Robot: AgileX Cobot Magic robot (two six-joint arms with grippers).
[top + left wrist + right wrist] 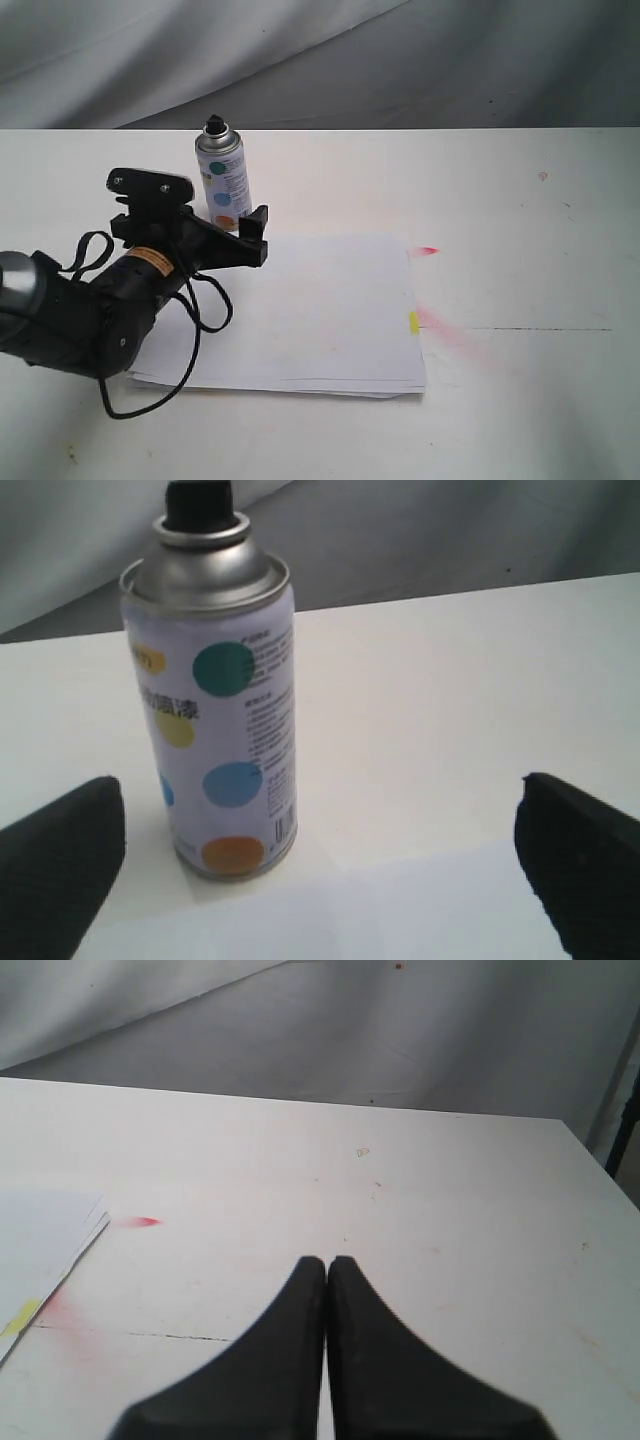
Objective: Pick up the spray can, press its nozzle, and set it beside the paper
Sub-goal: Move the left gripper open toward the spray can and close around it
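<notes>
With left gripper [320, 865] spread wide, empty, just short of upright spray can [224, 182] beside paper [300, 320]; with right gripper [326, 1272] pinched together above table [450, 1190].

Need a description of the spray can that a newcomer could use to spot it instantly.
On the white table lies a stack of white paper; look at its far edge, toward the left end, ahead of the open left end effector. Standing upright there is the spray can: the only tall item, silver with teal, blue and orange dots and a black nozzle.
</notes>
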